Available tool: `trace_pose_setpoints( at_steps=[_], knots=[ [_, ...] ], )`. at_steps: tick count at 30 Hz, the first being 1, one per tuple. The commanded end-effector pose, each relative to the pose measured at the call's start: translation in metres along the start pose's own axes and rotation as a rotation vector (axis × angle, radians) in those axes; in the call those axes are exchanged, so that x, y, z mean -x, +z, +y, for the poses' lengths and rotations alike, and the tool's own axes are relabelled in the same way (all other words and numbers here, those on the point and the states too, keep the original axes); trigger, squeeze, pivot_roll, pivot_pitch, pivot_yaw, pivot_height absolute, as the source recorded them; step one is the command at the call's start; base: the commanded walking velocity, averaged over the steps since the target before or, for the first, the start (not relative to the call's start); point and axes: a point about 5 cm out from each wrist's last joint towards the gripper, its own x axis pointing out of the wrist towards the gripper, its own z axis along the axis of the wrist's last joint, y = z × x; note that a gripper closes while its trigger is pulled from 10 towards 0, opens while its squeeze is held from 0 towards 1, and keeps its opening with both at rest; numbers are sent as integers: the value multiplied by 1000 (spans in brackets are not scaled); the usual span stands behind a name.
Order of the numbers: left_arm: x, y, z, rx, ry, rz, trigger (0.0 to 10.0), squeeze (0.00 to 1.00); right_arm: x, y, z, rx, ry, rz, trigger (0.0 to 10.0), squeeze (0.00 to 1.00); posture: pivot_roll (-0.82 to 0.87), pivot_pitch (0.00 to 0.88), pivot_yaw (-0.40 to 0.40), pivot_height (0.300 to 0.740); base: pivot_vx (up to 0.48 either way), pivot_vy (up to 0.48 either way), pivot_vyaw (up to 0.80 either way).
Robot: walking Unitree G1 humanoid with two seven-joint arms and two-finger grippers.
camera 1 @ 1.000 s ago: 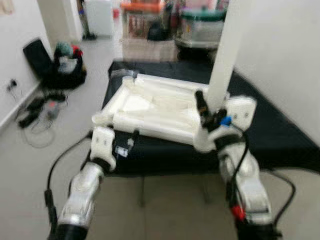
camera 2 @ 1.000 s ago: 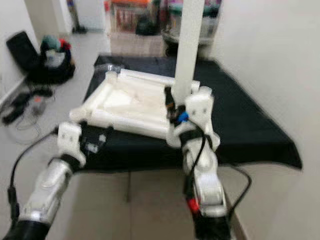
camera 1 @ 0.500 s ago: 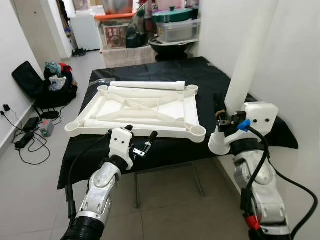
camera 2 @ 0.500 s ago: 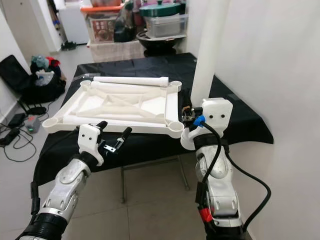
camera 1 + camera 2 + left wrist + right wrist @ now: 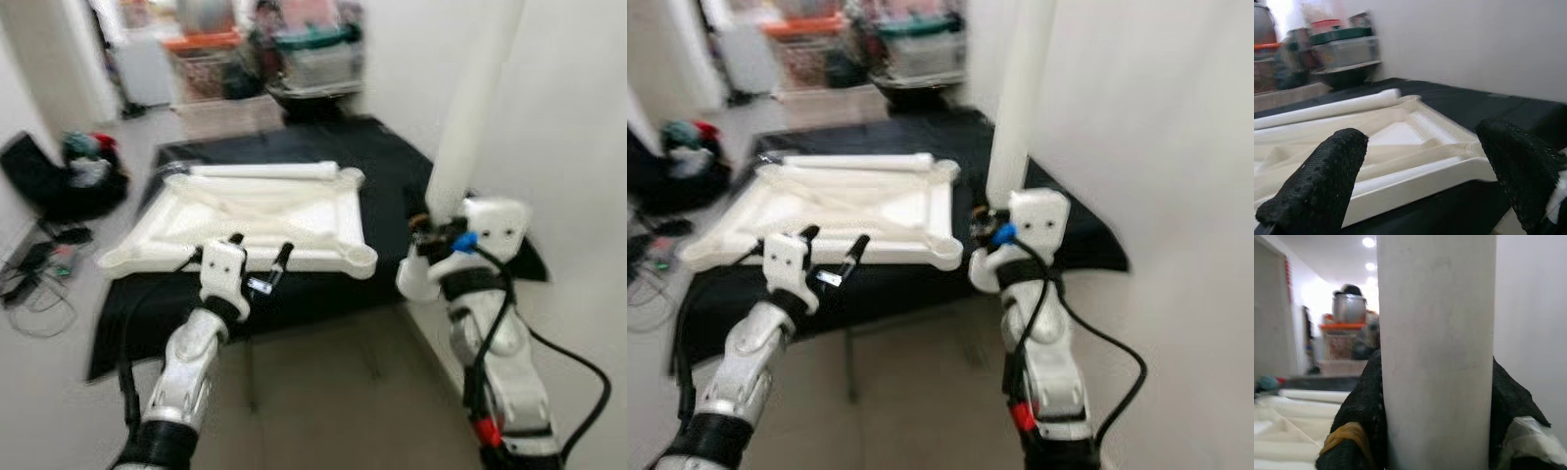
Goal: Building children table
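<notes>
White plastic, upside down: your children's tabletop (image 5: 250, 220) lies flat on the black-covered table (image 5: 392, 166), round leg sockets at its corners and a loose white leg (image 5: 265, 171) lying along its far edge. Your right gripper (image 5: 423, 230) is clamped around a second white leg tube (image 5: 1436, 352), holding it upright just beside the tabletop's near right corner. Your left gripper (image 5: 257, 264) hovers at the tabletop's near edge, black fingers (image 5: 1317, 183) spread apart and holding nothing. Beyond the table you have storage bins (image 5: 313, 54) and a black bag (image 5: 59, 181) on the floor.
</notes>
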Motion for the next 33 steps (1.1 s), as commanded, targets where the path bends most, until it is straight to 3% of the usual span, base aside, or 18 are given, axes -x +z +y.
trace_pose_setpoints(
  at_steps=[1, 18, 24, 26, 30, 31, 33],
  knots=[
    [6, -3, 14, -18, 48, 11, 10000, 0, -3, 3, 14, -24, 48, -15, 10000, 0, -34, 0, -7, 740, 371, 0, 0],
    [6, 0, 14, -18, 23, 3, 10000, 0, -10, 2, 17, -53, 63, -20, 10000, 0, -8, 0, -20, 740, 334, 0, 0],
    [13, 8, 12, -35, -196, 2, 10000, 0, -37, 20, 20, -150, 157, -64, 10000, 0, 13, 0, -38, 740, 42, 0, 0],
    [14, 9, 10, -34, -219, 0, 10000, 0, -39, 22, 21, -163, 166, -68, 10000, 0, 13, 0, -38, 740, 0, 0, 0],
    [16, 20, 1, -67, -402, -20, 10000, 0, -49, 34, 47, -308, 294, -85, 10000, 0, 23, 0, -46, 740, 0, 0, 0],
    [16, 20, 1, -67, -402, -20, 10000, 0, -49, 34, 47, -308, 294, -85, 10000, 0, 23, 0, -46, 740, 0, 0, 0],
    [14, 23, -3, -77, -471, -19, 10000, 0, -46, 32, 64, -340, 357, -71, 10000, 0, 24, 0, -47, 740, 0, 0, 0]
  ],
)
